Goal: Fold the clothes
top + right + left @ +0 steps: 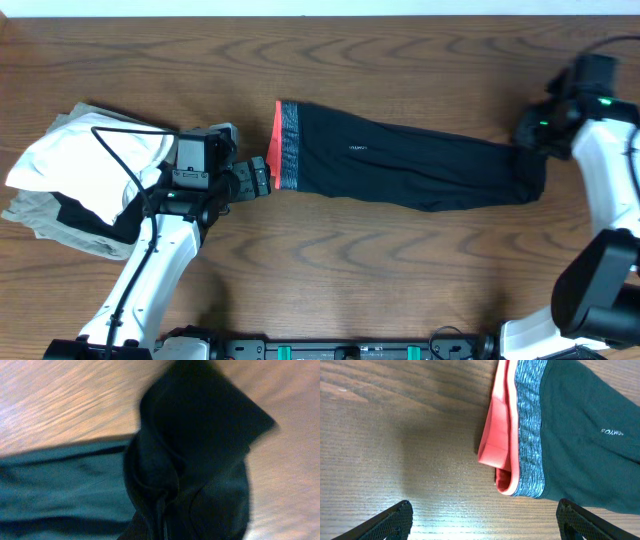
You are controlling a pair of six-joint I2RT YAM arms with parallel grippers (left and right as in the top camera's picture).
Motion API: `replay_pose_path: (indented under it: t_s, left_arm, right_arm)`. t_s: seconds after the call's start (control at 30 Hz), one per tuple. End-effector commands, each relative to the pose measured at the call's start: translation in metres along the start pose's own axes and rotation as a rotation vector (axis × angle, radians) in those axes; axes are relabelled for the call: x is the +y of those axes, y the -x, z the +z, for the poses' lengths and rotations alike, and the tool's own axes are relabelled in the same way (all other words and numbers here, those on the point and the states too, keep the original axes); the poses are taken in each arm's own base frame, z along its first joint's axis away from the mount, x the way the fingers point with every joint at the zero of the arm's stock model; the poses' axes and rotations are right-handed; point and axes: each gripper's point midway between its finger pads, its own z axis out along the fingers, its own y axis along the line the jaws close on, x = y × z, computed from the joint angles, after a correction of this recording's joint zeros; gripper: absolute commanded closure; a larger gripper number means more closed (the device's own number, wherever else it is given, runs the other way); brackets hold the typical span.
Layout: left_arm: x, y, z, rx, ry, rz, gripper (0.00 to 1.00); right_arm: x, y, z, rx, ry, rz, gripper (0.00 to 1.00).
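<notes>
At the left end of the table point(400, 60) lies a heap: a white shirt point(70, 160) on top of a khaki garment point(45, 222). The left arm reaches across the heap's right edge.

The left gripper point(258, 178) sits just right of the heap, low over bare wood, with its jaws spread wide. In the left wrist view its two fingertips point(395, 520) show at the bottom corners, far apart, with nothing between them but table. It points at the waistband point(285, 147) and stands just short of it, not touching.

The trousers point(400, 160) lie in the middle of the table as one long narrow strip running left to right and slanting slightly toward the near edge. The waistband is at the left end, red at the rim with a grey band beside it. In the left wrist view the red rim point(500, 435) lies in doubled layers, flat on the wood. A small pale logo point(357, 148) sits on the black cloth right of the band.

At the right end, the leg cuffs bunch up where they meet the right gripper point(530, 135). This one is closed, pinching the trouser ends. In the right wrist view the black fabric point(195, 460) rises in a crumpled peak toward the camera and hides the fingers. The rest of the leg trails off to the left over the wood.
</notes>
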Motion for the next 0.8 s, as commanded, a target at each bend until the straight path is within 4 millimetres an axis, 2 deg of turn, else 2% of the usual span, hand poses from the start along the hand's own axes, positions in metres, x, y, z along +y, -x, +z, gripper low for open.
replay_pose_path:
  t_s: [0.0, 0.13, 0.23, 0.43, 0.77]
  left_arm:
    - [-0.001, 0.005, -0.004, -0.011, -0.001, 0.017, 0.08]
    - [0.000, 0.001, -0.004, 0.002, 0.003, 0.014, 0.08]
    - [0.000, 0.000, -0.004, 0.010, 0.005, 0.013, 0.08]
    - [0.001, -0.004, -0.004, 0.024, 0.010, 0.010, 0.08]
    - [0.002, -0.005, -0.004, 0.027, 0.011, 0.010, 0.08]
  right_arm:
    - [0.030, -0.004, -0.006, -0.021, 0.000, -0.050, 0.99]
    - [0.070, -0.016, -0.006, -0.020, 0.034, -0.122, 0.99]
    - [0.092, -0.024, -0.004, -0.019, 0.053, -0.161, 0.99]
    - [0.119, -0.042, 0.008, 0.008, 0.058, -0.201, 0.99]
    - [0.145, -0.075, 0.036, 0.097, 0.048, -0.270, 0.99]
